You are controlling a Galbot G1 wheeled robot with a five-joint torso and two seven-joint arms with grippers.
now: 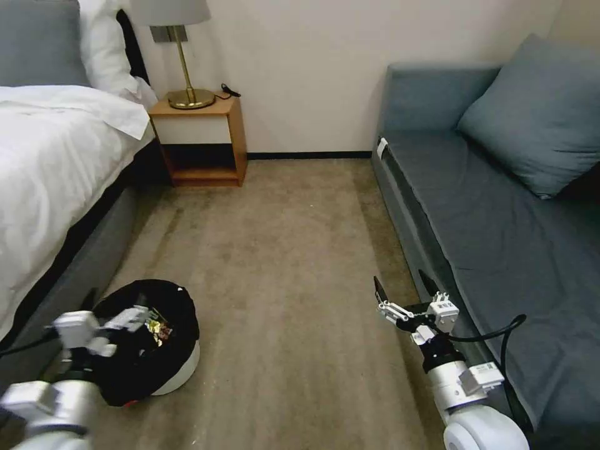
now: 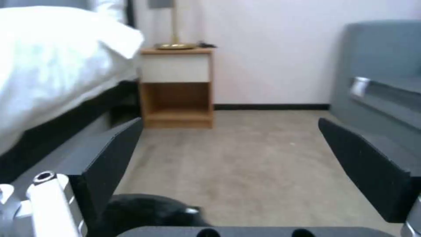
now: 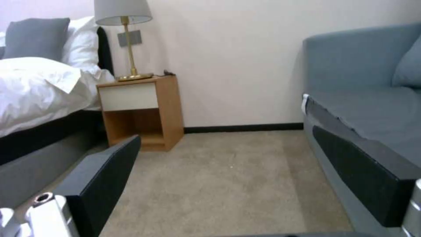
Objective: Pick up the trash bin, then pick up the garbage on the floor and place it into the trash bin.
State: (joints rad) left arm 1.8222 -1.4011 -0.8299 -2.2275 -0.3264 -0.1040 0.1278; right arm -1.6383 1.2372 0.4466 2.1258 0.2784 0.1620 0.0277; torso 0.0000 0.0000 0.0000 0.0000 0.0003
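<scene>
With bin (image 1: pixel 169 350) on carpet (image 1: pixel 281 250) beside bed (image 1: pixel 50 175), upright, mouth facing up. Gold and red garbage (image 1: pixel 156 330) inside black liner, just past left tool. Left tool at bin rim, jaws spread wide, gripping nothing, per left wrist view. Right tool (image 1: pixel 405 286) low beside sofa (image 1: pixel 500 219), well apart from bin, jaws spread, empty. Nightstand (image 1: pixel 200 137) against far wall.
</scene>
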